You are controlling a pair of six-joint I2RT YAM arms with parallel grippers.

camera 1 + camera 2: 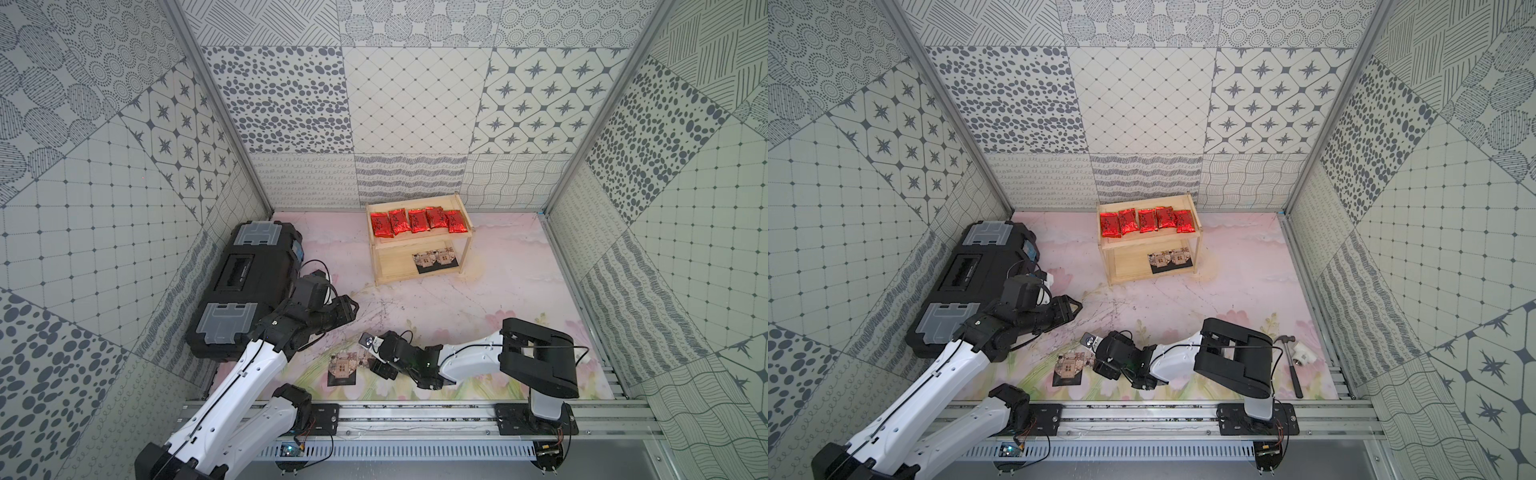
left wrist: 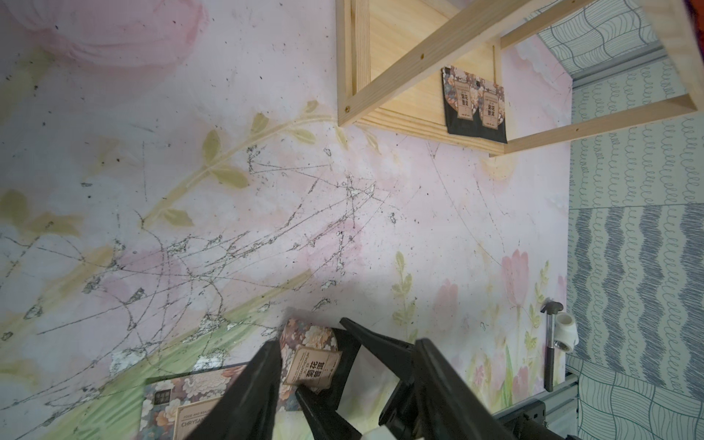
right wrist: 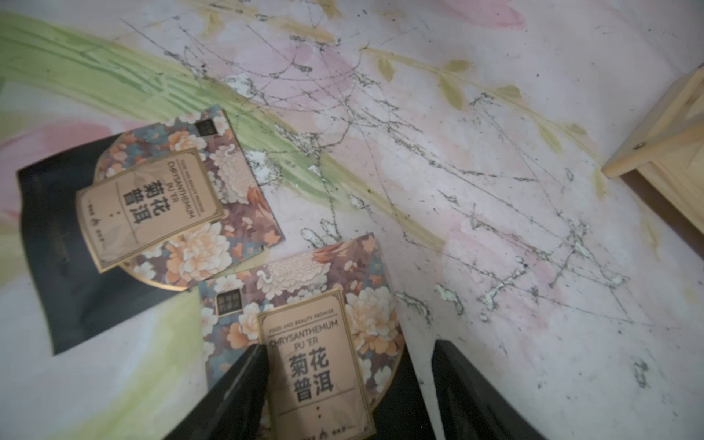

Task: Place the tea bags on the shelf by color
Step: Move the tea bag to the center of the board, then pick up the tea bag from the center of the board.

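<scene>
The pale wooden shelf (image 1: 419,245) stands at the back. Several red tea bags (image 1: 417,220) lie in a row on its top tier, and two black tea bags (image 1: 434,259) on the right of its lower tier. Two more black tea bags lie on the mat near the front: one (image 3: 167,205) lies free, the other (image 3: 316,343) lies between the fingers of my right gripper (image 3: 348,344), which stands open around it. My left gripper (image 1: 355,309) hovers open and empty by the toolbox, its fingers (image 2: 251,392) framing that scene.
A large black toolbox (image 1: 245,286) fills the left side, close behind the left arm. A hammer (image 1: 1289,365) and a white pipe fitting (image 1: 1302,353) lie at the front right. A metal rail (image 1: 415,415) runs along the front edge, and patterned walls close in the other three sides.
</scene>
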